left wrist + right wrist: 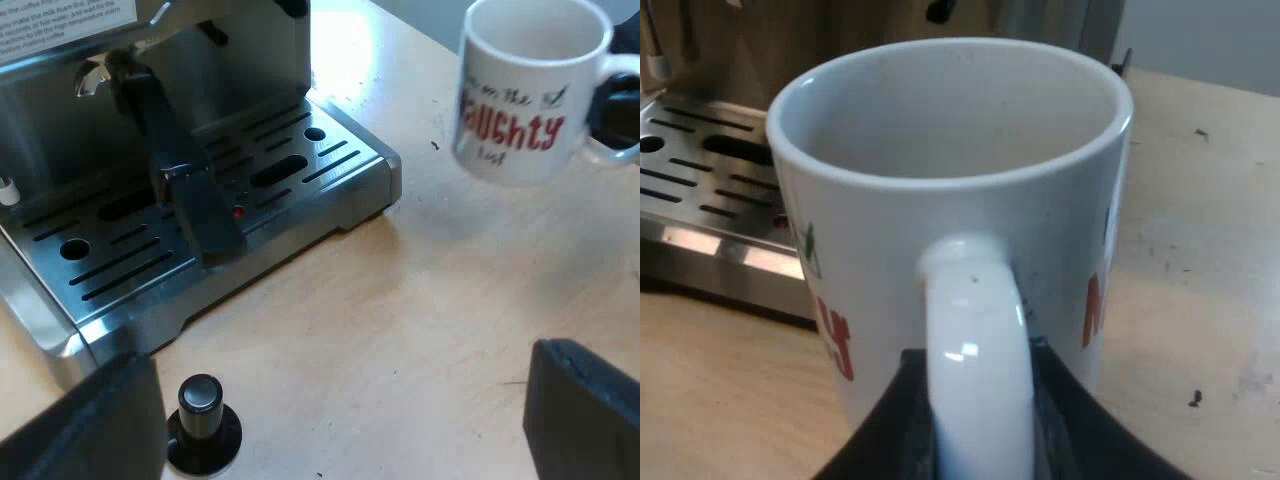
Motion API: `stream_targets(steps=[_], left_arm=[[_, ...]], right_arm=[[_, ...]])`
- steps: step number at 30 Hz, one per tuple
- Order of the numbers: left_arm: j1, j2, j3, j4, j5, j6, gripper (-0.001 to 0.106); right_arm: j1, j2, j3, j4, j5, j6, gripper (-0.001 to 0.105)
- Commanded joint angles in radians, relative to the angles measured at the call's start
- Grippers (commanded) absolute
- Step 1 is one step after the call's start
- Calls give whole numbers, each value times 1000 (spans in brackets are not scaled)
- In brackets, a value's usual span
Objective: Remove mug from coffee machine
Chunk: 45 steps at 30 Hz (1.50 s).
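My left end effector (342,375) hangs open, fingers wide apart, holding nothing. It's over the bare surface (400,320), just by the black-knob tamper (202,415) and near the drip tray (335,160) of the espresso machine (200,110). The holder handle (185,195), dark all over, juts out over that tray. No cup on the tray: the mug (525,95), white w/ red lettering, is already off the machine, over the wood and well apart from the tray. My right end effector (975,435) is clamped on the mug's handle, a black finger each side. Step in hand, as I judge it: set the mug down clear of the machine. I'd hold it level, lower slow, let the base sit flat before letting go, then back off straight along the handle so it can't tip. Hard to tell: whether the base touches the surface or hangs just above it. Cup bottom is hidden, so can't say if it's empty; lettering reads only in part; right fingertips are hidden behind the handle.
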<state>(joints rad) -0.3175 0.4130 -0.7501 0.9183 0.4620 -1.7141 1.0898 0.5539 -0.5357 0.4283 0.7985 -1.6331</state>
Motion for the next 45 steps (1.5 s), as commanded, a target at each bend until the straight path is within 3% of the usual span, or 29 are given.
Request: stream_targets(steps=[1, 5, 16, 17, 21, 26, 45], left_arm=[[-5, 0, -5, -3, 11, -8, 87], [-7, 0, -5, -3, 32, -10, 87], [-145, 0, -5, -11, 11, -9, 87], [-144, 0, -5, -13, 11, -9, 87], [-144, 0, -5, -12, 14, -9, 87], [-144, 0, -5, -12, 14, -9, 87], [-144, 0, -5, -12, 37, -15, 87]], right_arm=[[3, -58, -12, 28, 52, 27, 0], [3, -124, -12, 143, 126, 99, 0], [3, -199, -12, 250, 195, 125, 0], [3, -207, -12, 268, 210, 161, 0], [3, -210, 4, 294, 280, 186, 0], [3, -210, 50, 295, 351, 277, 0], [-34, -210, 207, 198, 400, 303, 0]])
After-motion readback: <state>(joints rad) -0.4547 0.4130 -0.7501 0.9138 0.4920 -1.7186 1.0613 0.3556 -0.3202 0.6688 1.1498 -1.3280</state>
